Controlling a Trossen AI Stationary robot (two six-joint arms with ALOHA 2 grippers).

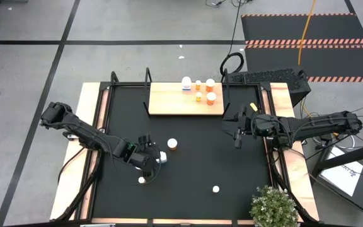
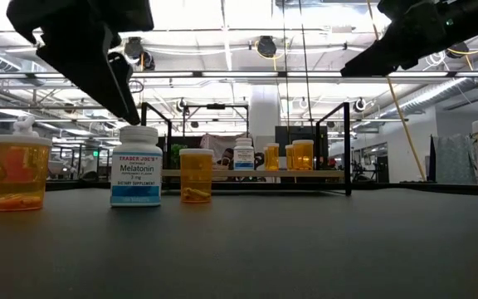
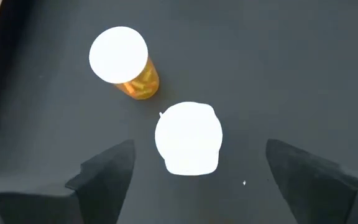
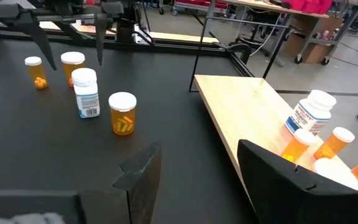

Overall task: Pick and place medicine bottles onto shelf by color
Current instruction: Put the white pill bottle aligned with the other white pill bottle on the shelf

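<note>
Two grippers in play. Left gripper (image 3: 191, 171) hangs over white bottle (image 3: 188, 138) on black table (image 3: 278, 74) — jaws spread wide, bottle's cap between them, no contact with either finger, nothing held. Orange bottle (image 3: 129, 62) stands just beyond jaws, apart from white one. Right gripper (image 4: 197, 174) hovers beside shelf (image 4: 241, 106) edge, jaws partly apart, nothing between them. Shelf bottles — one white (image 4: 309, 115), several orange (image 4: 334, 143) — stand close off one finger. More orange bottles farther out on table (image 1: 216, 188).
</note>
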